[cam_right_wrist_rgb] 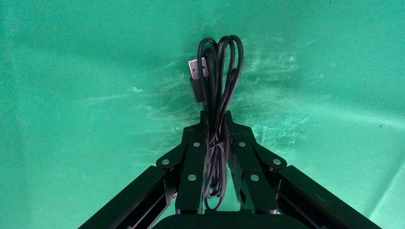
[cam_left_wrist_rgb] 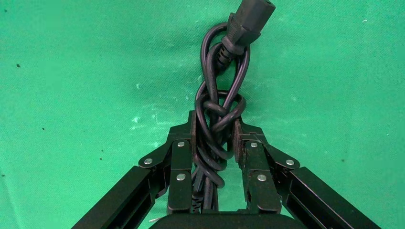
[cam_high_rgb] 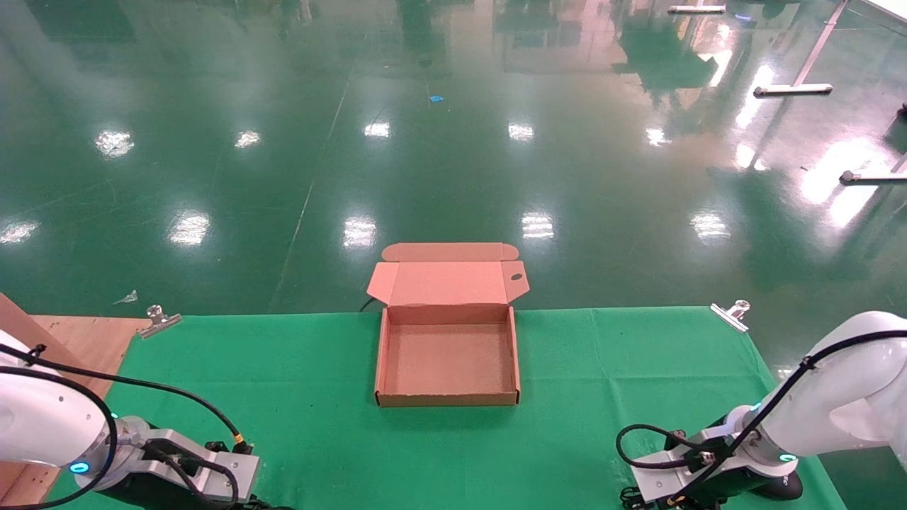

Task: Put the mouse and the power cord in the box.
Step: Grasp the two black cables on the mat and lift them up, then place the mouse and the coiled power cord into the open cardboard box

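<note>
The box [cam_high_rgb: 446,363] stands open and empty at the middle of the green cloth, its lid [cam_high_rgb: 448,282] folded back over the far edge. My left gripper [cam_left_wrist_rgb: 215,125] is shut on the power cord [cam_left_wrist_rgb: 216,98], a knotted thick black bundle whose chunky plug [cam_left_wrist_rgb: 249,20] sticks out past the fingertips. My right gripper [cam_right_wrist_rgb: 216,119] is shut on a looped bundle of thin black wire [cam_right_wrist_rgb: 222,71] that ends in a USB plug [cam_right_wrist_rgb: 196,71]. The mouse body itself shows partly beside the right arm. Both arms sit low at the near corners, the left arm [cam_high_rgb: 184,471] and the right arm [cam_high_rgb: 698,471].
The green cloth [cam_high_rgb: 283,397] covers the table, pinned by metal clips at the far left [cam_high_rgb: 159,319] and the far right [cam_high_rgb: 732,313]. A bare wooden surface [cam_high_rgb: 78,336] shows at the left. Shiny green floor lies beyond the far edge.
</note>
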Robot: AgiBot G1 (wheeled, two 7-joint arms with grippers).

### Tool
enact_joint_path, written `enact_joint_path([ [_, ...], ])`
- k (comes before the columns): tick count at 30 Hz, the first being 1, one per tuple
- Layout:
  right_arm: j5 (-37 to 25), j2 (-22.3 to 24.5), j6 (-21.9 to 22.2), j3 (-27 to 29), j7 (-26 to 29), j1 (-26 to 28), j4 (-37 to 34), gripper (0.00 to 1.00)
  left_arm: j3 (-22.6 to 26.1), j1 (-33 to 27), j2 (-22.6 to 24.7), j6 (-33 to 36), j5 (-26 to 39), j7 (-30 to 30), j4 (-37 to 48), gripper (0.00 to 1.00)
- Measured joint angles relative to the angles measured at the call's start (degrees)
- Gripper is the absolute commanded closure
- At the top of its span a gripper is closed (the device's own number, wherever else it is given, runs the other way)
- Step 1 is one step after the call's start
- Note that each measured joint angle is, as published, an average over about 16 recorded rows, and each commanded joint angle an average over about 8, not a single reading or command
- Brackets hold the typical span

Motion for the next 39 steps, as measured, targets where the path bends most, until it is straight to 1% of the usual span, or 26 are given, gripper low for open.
enact_joint_path([
  [5, 0.77, 0.69, -1.3, 0.54, -0.47, 1.79, 0.31, 1.0, 0.04, -1.68, -0.3, 1.73, 0.05, 0.14, -0.21, 1.0],
  [9, 1.7, 1.44, -3.24, 1.19, -0.94, 4.5, 0.78, 1.0, 0.08, -4.08, -0.61, 3.87, 0.1, 0.41, -0.64, 1.0],
  [17, 3.79, 2.26, -8.15, 2.66, -1.31, 12.25, 2.31, 1.0, -0.03, -11.12, -0.25, 8.33, -0.02, 0.46, -2.19, 1.0],
  [23, 5.02, 1.07, -10.95, 3.53, -0.28, 18.09, 3.53, 1.0, -0.61, -17.2, 1.35, 10.6, -0.81, -0.32, -3.51, 1.0],
  [27, 5.52, -0.76, -11.63, 3.88, 1.11, 21.19, 4.42, 1.0, -1.31, -21.05, 3.06, 11.22, -1.76, -1.06, -4.21, 1.0],
  [31, 6.05, -2.64, -11.65, 4.06, 2.92, 23.17, 5.99, 1.0, -2.12, -24.17, 4.92, 11.37, -2.89, -1.61, -4.5, 1.0],
  [39, 7.55, -5.11, -10.83, 3.5, 7.54, 24.37, 11.78, 1.0, -3.57, -27.43, 8.06, 10.69, -4.95, -1.71, -4.0, 1.0],
])
